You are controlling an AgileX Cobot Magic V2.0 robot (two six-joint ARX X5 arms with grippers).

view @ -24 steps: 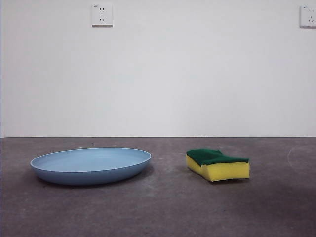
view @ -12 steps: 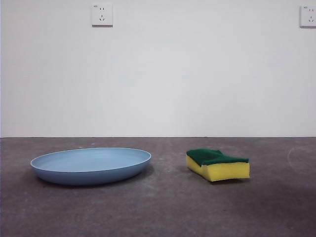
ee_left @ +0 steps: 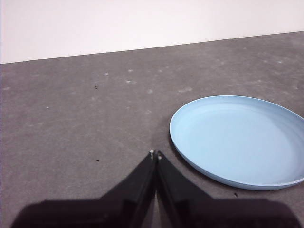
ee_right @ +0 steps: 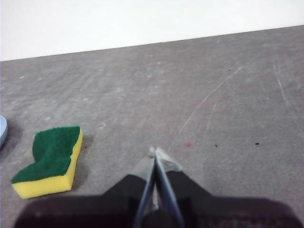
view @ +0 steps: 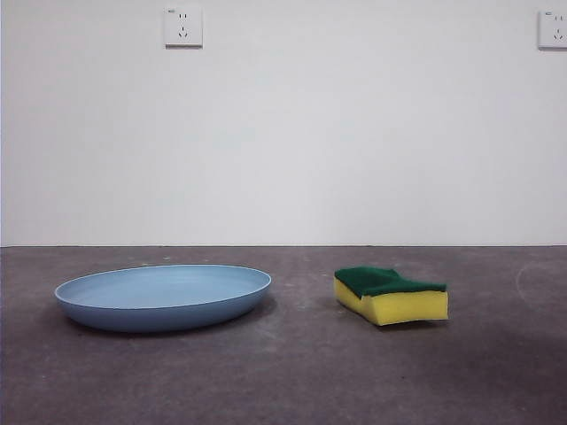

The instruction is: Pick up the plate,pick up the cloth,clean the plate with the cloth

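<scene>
The light-blue plate [view: 164, 296] lies flat on the dark grey table at the left. The cloth, a yellow sponge with a green top [view: 391, 295], rests on the table to its right, apart from the plate. In the left wrist view the plate [ee_left: 240, 140] lies beside my left gripper [ee_left: 155, 153], whose jaws are shut with nothing between them. In the right wrist view the cloth [ee_right: 50, 160] sits off to one side of my right gripper [ee_right: 155, 152], also shut and empty. Neither gripper shows in the front view.
A white wall stands behind the table with two sockets [view: 182, 27] high up. A sliver of the plate's rim [ee_right: 2, 130] shows at the edge of the right wrist view. The table [view: 301, 372] is scuffed grey.
</scene>
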